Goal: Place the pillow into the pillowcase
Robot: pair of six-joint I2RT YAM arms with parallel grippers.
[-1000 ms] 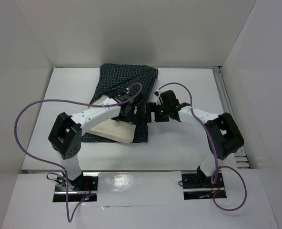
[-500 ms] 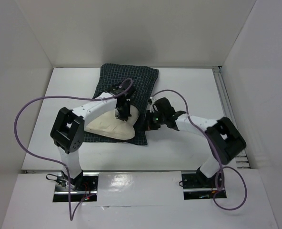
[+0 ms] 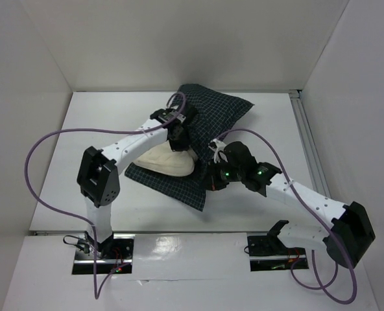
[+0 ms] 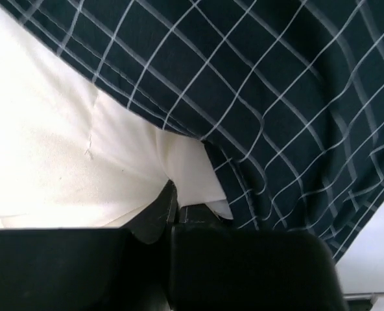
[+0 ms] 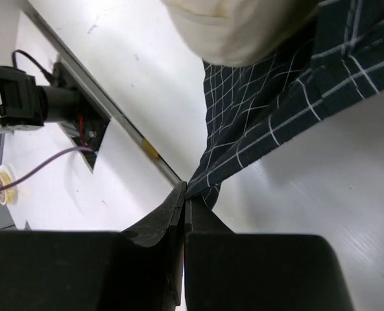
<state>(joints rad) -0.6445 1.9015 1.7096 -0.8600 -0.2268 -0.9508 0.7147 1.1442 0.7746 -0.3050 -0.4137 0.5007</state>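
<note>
**Insertion stage.** The left end effector (image 4: 174, 197), closed on a fold of the pillow (image 3: 165, 162), appears to be feeding the pillow's far end under the pillowcase (image 3: 221, 113). The right end effector (image 5: 184, 194), pinched shut on the pillowcase's near hem, pulls that layer taut, presumably to keep the mouth from collapsing. The pillow lies mid-bench (image 3: 82, 129) with its near half exposed. The pillowcase spreads toward the far edge.

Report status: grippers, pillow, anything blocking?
Both shut: left gripper on pillow, right gripper on case edge. Pillow partly in case, near end showing. Nothing seen blocking.
</note>
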